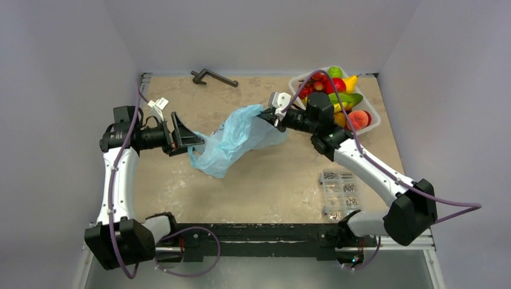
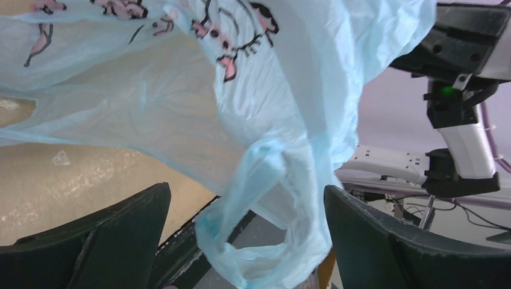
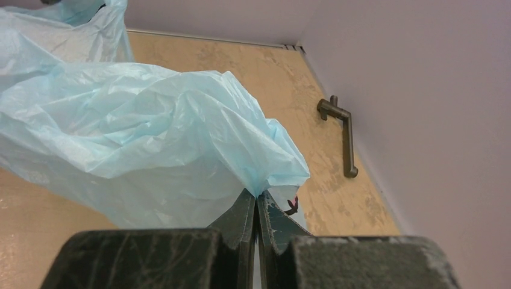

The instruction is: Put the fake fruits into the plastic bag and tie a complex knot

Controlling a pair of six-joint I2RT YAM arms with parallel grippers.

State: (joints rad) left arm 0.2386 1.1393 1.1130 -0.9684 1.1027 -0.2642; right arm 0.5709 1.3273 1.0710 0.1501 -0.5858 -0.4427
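Observation:
The light-blue plastic bag (image 1: 235,141) hangs stretched above the table's middle. My right gripper (image 1: 263,114) is shut on its upper right edge; in the right wrist view the jaws (image 3: 257,201) pinch a bunched fold of the bag (image 3: 138,138). My left gripper (image 1: 191,139) is open at the bag's left end. In the left wrist view a handle loop (image 2: 265,241) hangs between its spread fingers (image 2: 120,235) without being gripped, and the pink and dark print (image 2: 223,36) shows above. The fake fruits (image 1: 337,90) lie in a white tray at the back right.
The white tray (image 1: 373,114) stands just behind my right arm. A clear box of screws (image 1: 339,194) sits at the front right. A dark metal handle (image 1: 214,77) lies near the back wall and also shows in the right wrist view (image 3: 343,132).

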